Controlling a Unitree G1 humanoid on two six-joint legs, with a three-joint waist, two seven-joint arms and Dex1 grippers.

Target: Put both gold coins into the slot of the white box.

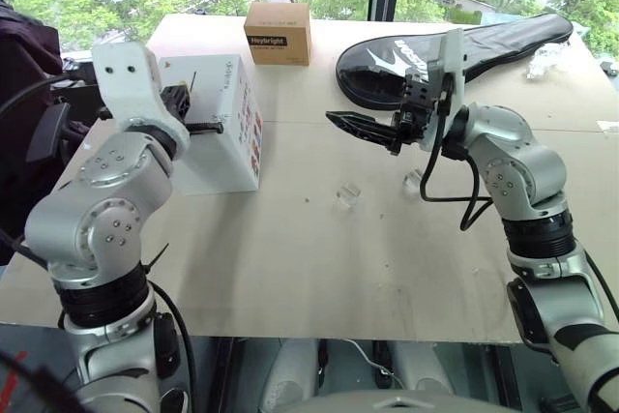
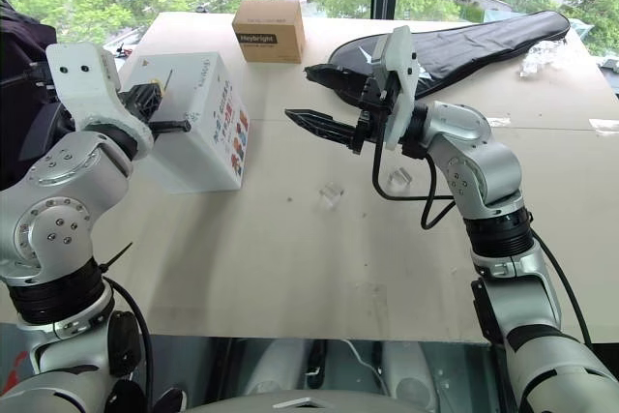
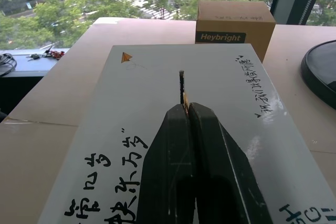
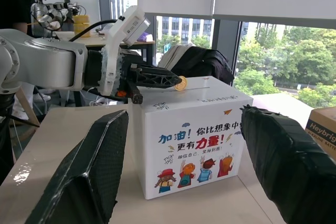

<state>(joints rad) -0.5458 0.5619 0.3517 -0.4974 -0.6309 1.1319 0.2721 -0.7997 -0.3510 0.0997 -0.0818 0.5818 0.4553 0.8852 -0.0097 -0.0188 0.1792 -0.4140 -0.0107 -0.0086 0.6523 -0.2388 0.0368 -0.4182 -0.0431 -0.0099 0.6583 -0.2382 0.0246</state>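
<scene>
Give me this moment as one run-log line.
left gripper: shut on gold coin, over slot of white box | right gripper: open, empty, above table

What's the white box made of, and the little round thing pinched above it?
The white box looks like smooth printed cardboard: flat faces, crisp folded edges, handwriting on top. The coin held by the left end effector looks like shiny gold metal, though it could be plastic.

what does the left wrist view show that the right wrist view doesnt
Left wrist view alone: a look down onto the slot in the box top and the handwriting beside it, with the coin edge-on just short of it. Right wrist view alone: the box's cartoon-printed side and the open right gripper. Both: the white box, the left gripper shut on a gold coin, the brown box.
</scene>
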